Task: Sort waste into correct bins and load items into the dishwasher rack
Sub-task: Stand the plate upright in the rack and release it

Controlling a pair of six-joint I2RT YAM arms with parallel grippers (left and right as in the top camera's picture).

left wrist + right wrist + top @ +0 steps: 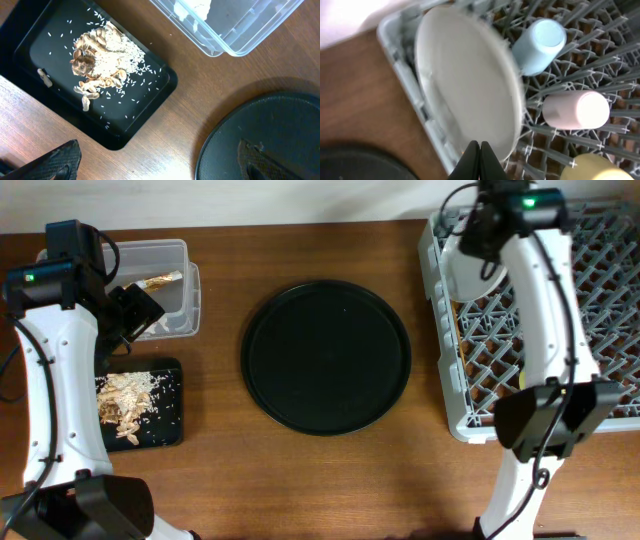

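Observation:
The grey dishwasher rack stands at the right. In the right wrist view the rack holds the pale grey plate on edge at its left side, the light-blue cup, the pink cup and the yellow bowl. My right gripper is shut and empty, just in front of the plate's lower rim. The clear tub holds the gold-brown wrapper and white paper. The shallow black tray holds food scraps. My left gripper is open and empty above the table beside both bins.
The big round black tray lies in the middle of the brown table, between the bins and the rack. It also shows in the left wrist view. The right arm reaches over the rack's left half.

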